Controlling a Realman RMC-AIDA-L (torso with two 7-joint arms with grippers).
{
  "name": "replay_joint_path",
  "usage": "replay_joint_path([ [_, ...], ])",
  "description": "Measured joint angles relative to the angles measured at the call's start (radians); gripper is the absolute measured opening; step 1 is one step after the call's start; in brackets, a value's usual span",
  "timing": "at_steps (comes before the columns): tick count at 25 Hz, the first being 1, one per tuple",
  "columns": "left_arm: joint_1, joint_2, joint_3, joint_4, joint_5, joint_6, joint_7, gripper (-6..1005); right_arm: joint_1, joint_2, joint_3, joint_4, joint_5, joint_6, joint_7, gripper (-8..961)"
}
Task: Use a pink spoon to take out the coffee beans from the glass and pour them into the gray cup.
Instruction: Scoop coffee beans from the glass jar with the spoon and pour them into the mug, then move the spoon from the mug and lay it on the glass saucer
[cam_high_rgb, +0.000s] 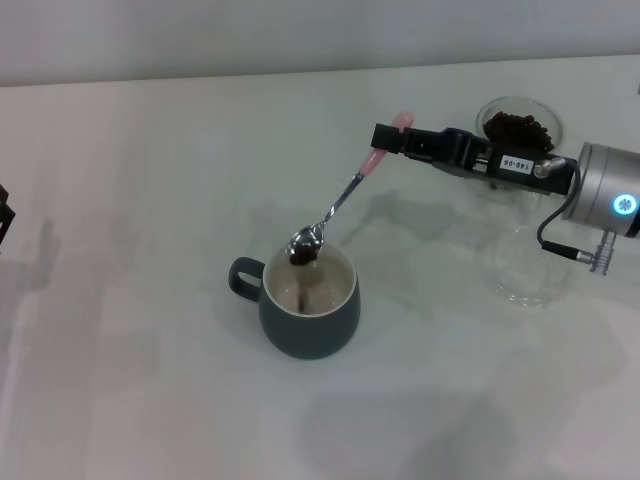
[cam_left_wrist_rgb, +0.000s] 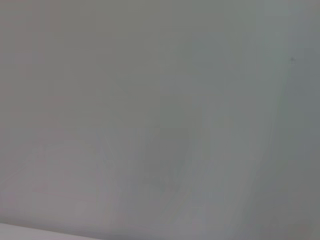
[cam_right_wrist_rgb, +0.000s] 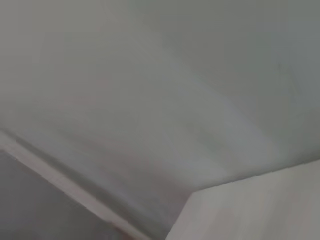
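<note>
The right pincer (cam_high_rgb: 392, 137) reaches in from the right side of the counter (cam_high_rgb: 130, 180), clamped on the pale pink end of the pink spoon (cam_high_rgb: 340, 200), whose metal stem slopes down and away to a bowl held right over the mouth of the gray cup (cam_high_rgb: 308, 302). A small dark clump of coffee beans (cam_high_rgb: 302, 256) sits at the spoon's bowl, just above the cup's cream inside, so this looks like the pouring step: the load is at the cup and about to go in, or partly tipped already; I can't tell whether any beans lie in the cup yet. Behind the arm, well apart from the cup, a clear vessel holds a heap of the same dark beans, and nearer the front a clear glass (cam_high_rgb: 528, 270) stands under the arm, seemingly empty. Next, I'd judge, the wrist needs to roll so the beans slide off inside the rim, keeping the spoon clear of the cup wall. The left pincer barely shows at the counter's left edge, idle; its fingers I can't make out.
</note>
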Motion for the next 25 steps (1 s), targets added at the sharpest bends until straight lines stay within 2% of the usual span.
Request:
replay_joint_path([
  [14,0.0,0.002,0.0,-0.004,0.005,-0.012,-0.001,805,-0.013,0.001,-0.036,-0.009,0.009,0.076,-0.285,144],
  [20,-0.006,0.002,0.0,-0.003,0.001,-0.013,-0.001,805,-0.053,-0.011,-0.026,-0.008,0.112,0.137,-0.297,144],
  [22,-0.007,0.003,0.0,-0.002,0.0,-0.013,-0.001,805,-0.073,-0.016,-0.002,-0.007,0.14,0.167,-0.296,144],
  [25,-0.01,0.003,0.0,-0.001,0.0,-0.013,-0.001,804,-0.1,-0.019,0.098,0.022,0.149,0.226,-0.293,144],
])
